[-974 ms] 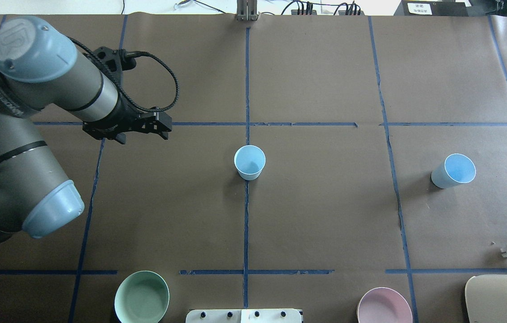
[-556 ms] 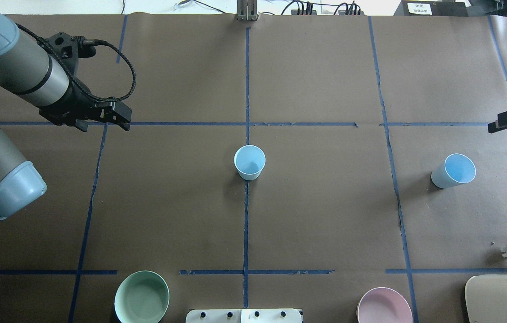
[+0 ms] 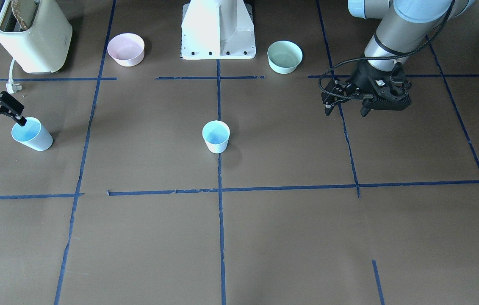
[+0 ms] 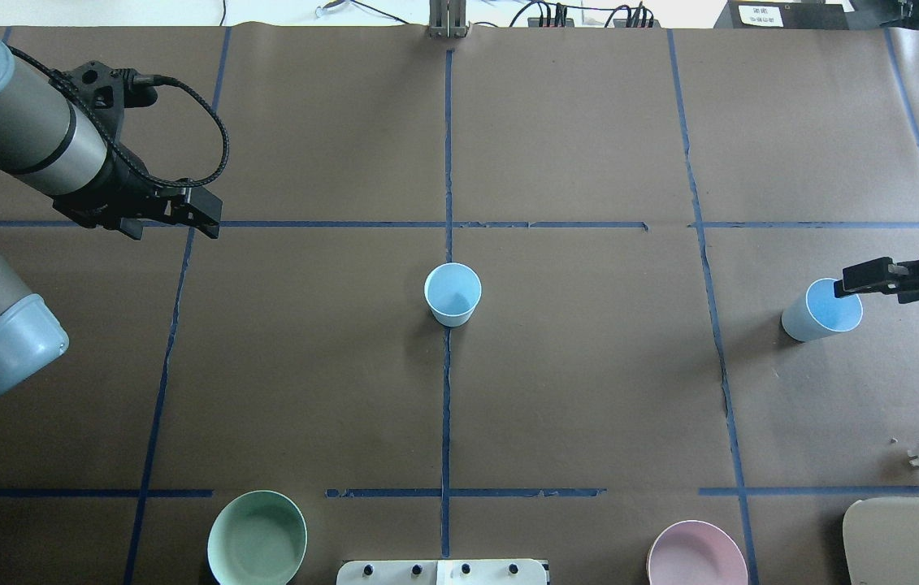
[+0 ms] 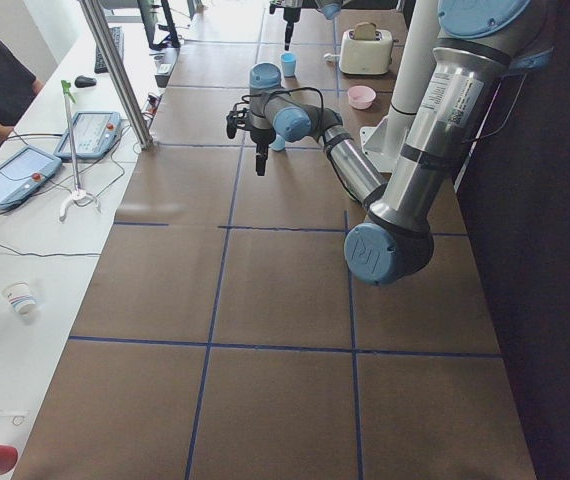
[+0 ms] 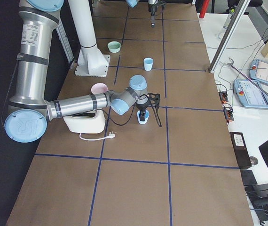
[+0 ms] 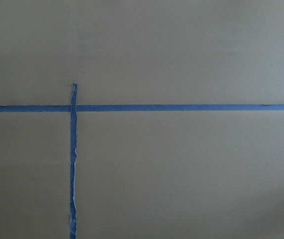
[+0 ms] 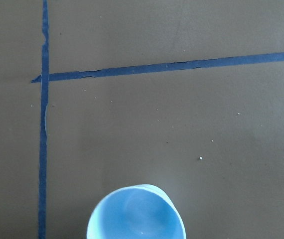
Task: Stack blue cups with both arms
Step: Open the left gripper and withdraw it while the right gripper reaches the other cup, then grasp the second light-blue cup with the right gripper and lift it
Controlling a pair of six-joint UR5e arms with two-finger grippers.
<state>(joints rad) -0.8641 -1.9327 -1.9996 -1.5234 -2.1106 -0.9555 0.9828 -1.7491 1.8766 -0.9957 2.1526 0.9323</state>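
In 1 s the right gripper (image 3: 5, 122) came in over the right blue cup (image 4: 823, 310), jaws apart, empty; left gripper (image 3: 345, 113) backed off left, likewise spread, empty; centre blue cup (image 4: 452, 294) sits mid-table. Pick looks imminent.

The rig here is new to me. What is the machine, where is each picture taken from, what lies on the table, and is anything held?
It is a robot: two jointed arms at a white pedestal, each ending in a two-finger gripper. One camera looks down from behind it, one faces it, two look along the table from its ends, and one rides on each wrist. On the brown, blue-taped table stand two blue cups, the centre cup and the right-side cup, a green bowl, a pink bowl and a cream toaster. The right gripper hangs open close above the right-side cup; the left gripper is open over bare table. Nothing is held.
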